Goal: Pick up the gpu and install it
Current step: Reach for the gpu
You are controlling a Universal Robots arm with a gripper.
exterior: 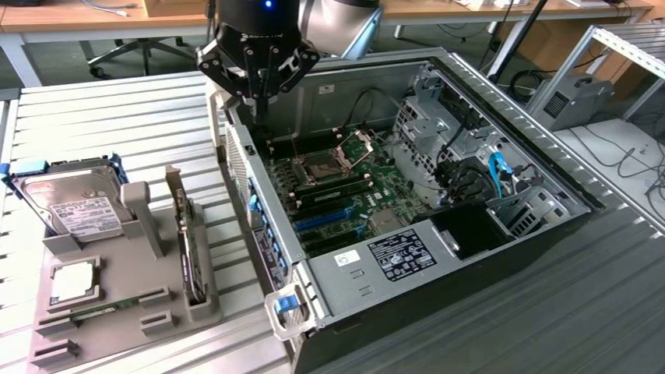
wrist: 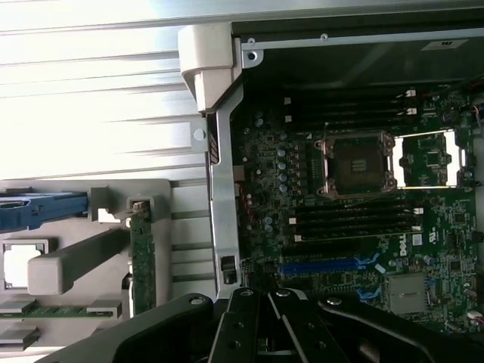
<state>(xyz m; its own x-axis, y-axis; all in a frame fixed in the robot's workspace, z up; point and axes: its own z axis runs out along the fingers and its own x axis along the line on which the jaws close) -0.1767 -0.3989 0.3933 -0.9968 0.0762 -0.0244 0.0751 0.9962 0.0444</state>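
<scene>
The gpu (exterior: pixel 187 234) stands on edge in a slot of the grey holder (exterior: pixel 124 327) at the exterior view's left, green board with its silver bracket upward. In the wrist view the gpu (wrist: pixel 141 257) shows as a narrow green strip in the holder (wrist: pixel 83 257). My gripper (exterior: pixel 258 97) hangs above the back left corner of the open computer case (exterior: pixel 343 273), well away from the gpu. Its fingers are shut with nothing between them. In the wrist view the gripper (wrist: pixel 261 299) hangs over the case wall (wrist: pixel 219 189), beside the motherboard (wrist: pixel 348 219).
The holder also carries a hard drive (exterior: pixel 68 199), a CPU (exterior: pixel 73 280) and a memory stick (exterior: pixel 104 308). Inside the case lie the motherboard (exterior: pixel 332 187) with blue card slots (exterior: pixel 322 220), a power supply (exterior: pixel 400 253) and drive cages (exterior: pixel 488 179). Desks and chairs stand behind.
</scene>
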